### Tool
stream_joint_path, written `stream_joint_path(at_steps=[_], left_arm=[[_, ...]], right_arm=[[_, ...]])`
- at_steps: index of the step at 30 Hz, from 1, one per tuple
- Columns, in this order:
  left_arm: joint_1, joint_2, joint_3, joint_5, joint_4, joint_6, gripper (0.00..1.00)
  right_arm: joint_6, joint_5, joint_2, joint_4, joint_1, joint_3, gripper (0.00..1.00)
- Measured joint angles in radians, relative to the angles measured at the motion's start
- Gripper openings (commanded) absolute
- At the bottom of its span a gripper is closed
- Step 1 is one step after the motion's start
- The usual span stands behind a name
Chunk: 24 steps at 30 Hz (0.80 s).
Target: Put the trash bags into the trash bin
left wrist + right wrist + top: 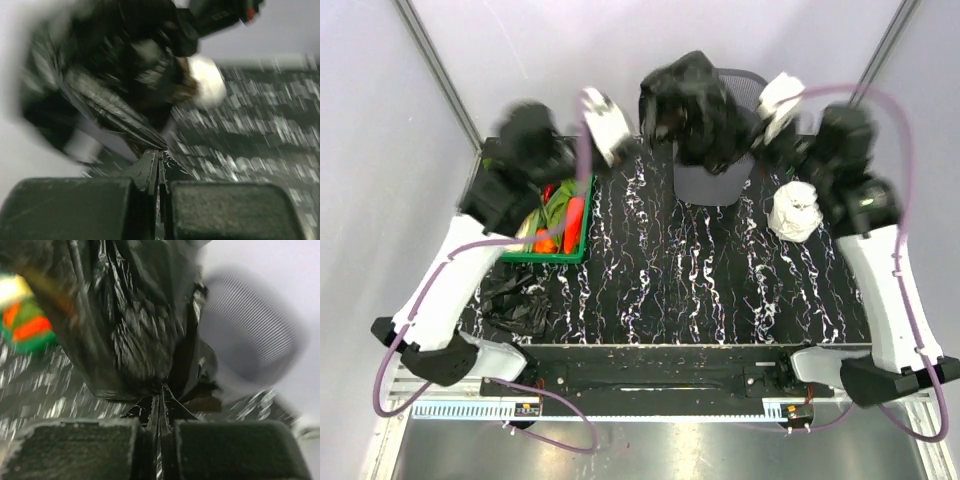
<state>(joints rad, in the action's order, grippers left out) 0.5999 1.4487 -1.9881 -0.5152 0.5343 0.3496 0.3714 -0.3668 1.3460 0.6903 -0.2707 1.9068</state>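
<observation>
A black trash bag [690,115] hangs stretched between my two grippers, above the grey mesh trash bin [718,185] at the back of the table. My left gripper [636,128] holds its left edge. In the left wrist view the left gripper [158,156] is shut, with the film of the trash bag [115,80] running into the tips. My right gripper [756,128] holds the right edge. Seen from the right wrist, the right gripper [161,390] is pinched on the trash bag [130,315], with the trash bin [255,335] behind it. A second trash bag [515,300] lies crumpled at the front left.
A green crate [560,225] of vegetables stands at the left, under my left arm. A white roll [795,210] sits to the right of the bin and shows as the white roll [207,87] in the left wrist view. The tabletop [660,280] is black with white marbling.
</observation>
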Motion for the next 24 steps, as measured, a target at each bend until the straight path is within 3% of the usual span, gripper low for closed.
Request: stream_joint_path(at_steps=[2, 5, 8, 10, 16, 21, 24], left_arm=[[0.061, -0.062, 0.302, 0.037, -0.002, 0.071, 0.0], [0.102, 0.08, 0.661, 0.101, -0.024, 0.12, 0.0], [0.1, 0.315, 0.822, 0.157, 0.06, 0.13, 0.0], [0.091, 0.361, 0.832, 0.153, 0.146, 0.132, 0.0], [0.076, 0.254, 0.658, 0.146, 0.21, 0.143, 0.0], [-0.024, 0.206, 0.354, 0.089, 0.246, 0.103, 0.0], [-0.146, 0.163, 0.199, 0.02, 0.171, -0.007, 0.0]], right_arm=[[0.04, 0.001, -0.105, -0.072, -0.022, -0.373, 0.0], [0.069, 0.024, -0.06, -0.058, -0.036, -0.794, 0.0], [0.074, 0.034, 0.001, 0.024, -0.035, -0.946, 0.0], [0.078, 0.033, -0.009, 0.064, -0.035, -0.943, 0.0], [0.085, 0.074, -0.035, 0.064, -0.035, -0.763, 0.0], [0.084, 0.181, -0.035, 0.09, 0.005, -0.455, 0.0], [0.056, 0.229, -0.034, 0.053, 0.11, -0.218, 0.0]])
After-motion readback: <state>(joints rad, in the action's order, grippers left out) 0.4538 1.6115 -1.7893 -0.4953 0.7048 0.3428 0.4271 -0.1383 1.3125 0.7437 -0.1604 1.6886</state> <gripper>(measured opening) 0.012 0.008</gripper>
